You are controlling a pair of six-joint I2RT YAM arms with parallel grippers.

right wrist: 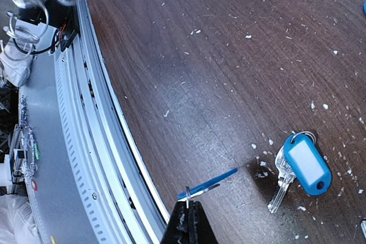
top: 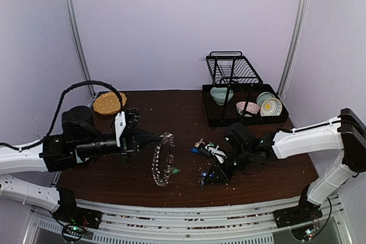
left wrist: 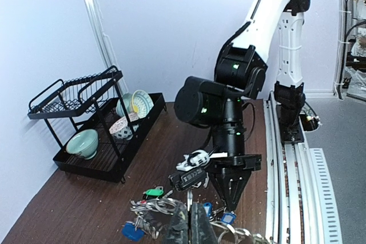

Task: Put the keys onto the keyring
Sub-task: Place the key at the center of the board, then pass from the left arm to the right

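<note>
- left gripper (top: 156, 139): jaws closed on the keyring (top: 162, 161), pinching the far end of the loop. The rest of the chain runs from the fingertips toward the near edge of the table (top: 171, 104), left of centre.
- right gripper (right wrist: 187, 216): jaws closed on a blue-tagged key (right wrist: 210, 183) (tag seen edge-on, pinched at its ring end). It is close to the table's near edge.
- the held key is apart from the keyring, off to its right, not touching.
- second blue key (right wrist: 306, 165): flat on the table, near the right fingertips and not in contact with them.
- other keys (top: 205, 150): piled mid-table, between the loop and the right arm.
- green-tagged key (top: 174, 171): just beside the loop's near right side; can't tell if it's touching.
</note>
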